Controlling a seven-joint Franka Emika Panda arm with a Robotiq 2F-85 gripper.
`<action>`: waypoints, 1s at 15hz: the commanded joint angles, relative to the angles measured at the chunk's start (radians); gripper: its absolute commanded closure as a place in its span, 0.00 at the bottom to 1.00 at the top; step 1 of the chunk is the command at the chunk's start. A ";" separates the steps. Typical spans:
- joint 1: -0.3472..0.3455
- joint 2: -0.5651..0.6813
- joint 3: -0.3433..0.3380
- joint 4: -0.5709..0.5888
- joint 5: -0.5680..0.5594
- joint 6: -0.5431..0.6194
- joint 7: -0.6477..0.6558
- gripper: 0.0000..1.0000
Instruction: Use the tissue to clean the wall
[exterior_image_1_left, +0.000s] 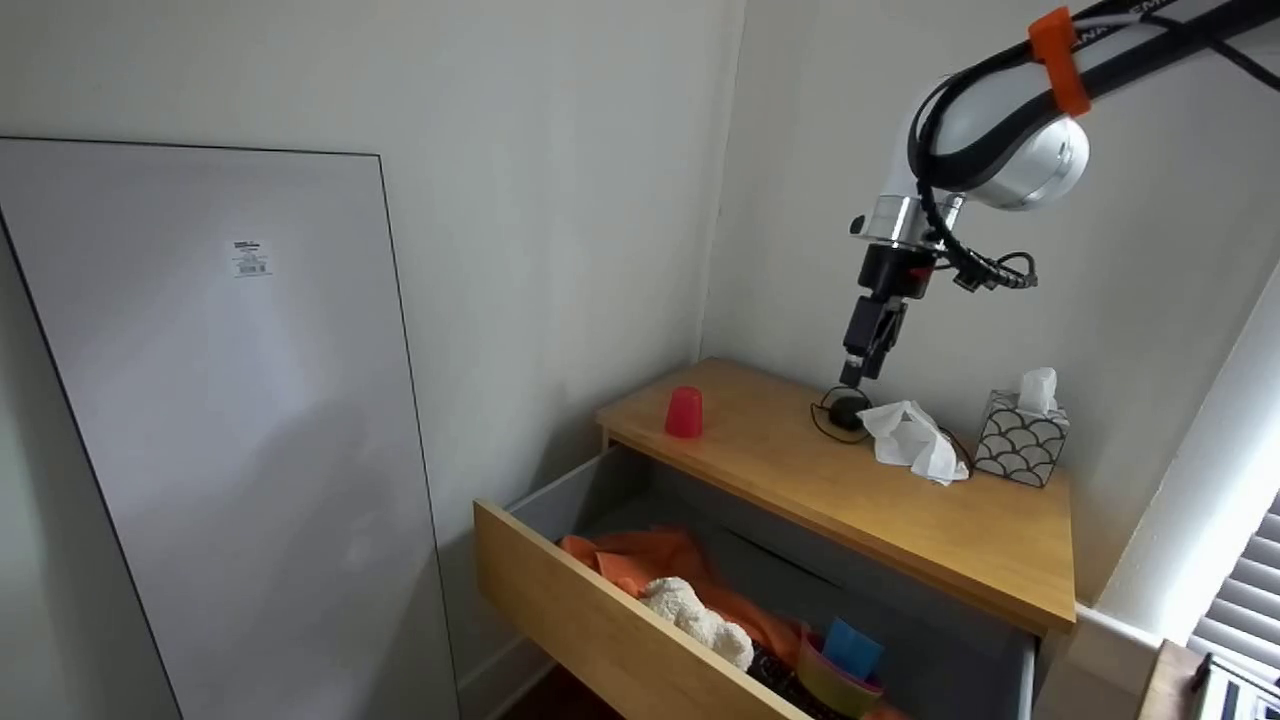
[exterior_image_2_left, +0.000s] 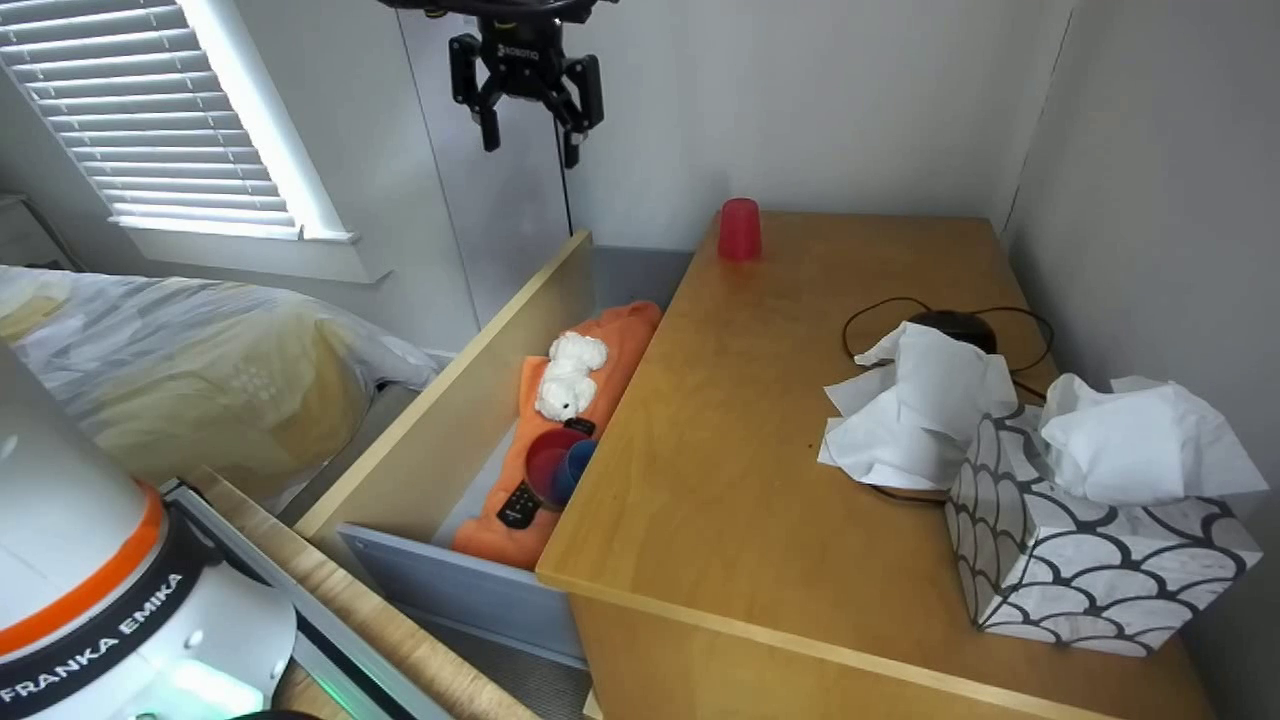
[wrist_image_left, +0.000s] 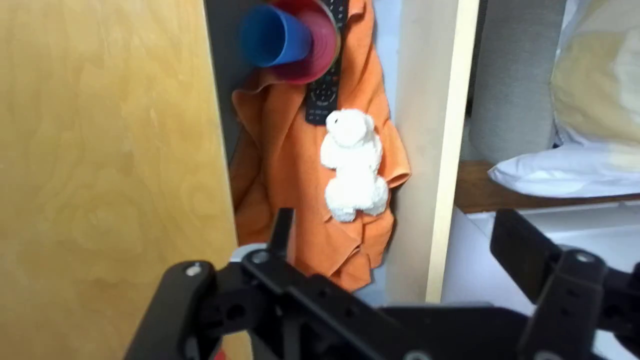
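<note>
Gripper (exterior_image_2_left: 531, 147) hangs high over the open drawer (exterior_image_1_left: 590, 630), jaws spread wide, nothing held. Tissue (exterior_image_1_left: 915, 440): white, crumpled, on the dresser top (exterior_image_1_left: 980, 530) in both exterior views. In an exterior view it's on the right half, between a round black object (exterior_image_1_left: 848, 412) at left and the patterned box (exterior_image_1_left: 1020, 445) at right; can't tell if it touches the box. Second tissue (exterior_image_1_left: 1038, 389) sticks up from the box. Red cup (exterior_image_1_left: 685, 412) stands at the left end of the top, near the wall (exterior_image_1_left: 570, 220). Wrist view, inside drawer: orange cloth (wrist_image_left: 290, 150), white plush bear (wrist_image_left: 352, 165) lying on it, black remote (wrist_image_left: 322, 100) past its head, partly hidden by the red-lined bowl (wrist_image_left: 326, 47), blue cup (wrist_image_left: 296, 40) tilted in the bowl.
</note>
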 joint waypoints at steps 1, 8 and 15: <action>-0.060 0.061 -0.012 0.028 -0.026 0.163 -0.014 0.00; -0.206 0.234 -0.076 0.116 -0.108 0.301 0.094 0.00; -0.278 0.392 -0.104 0.192 -0.286 0.320 0.264 0.00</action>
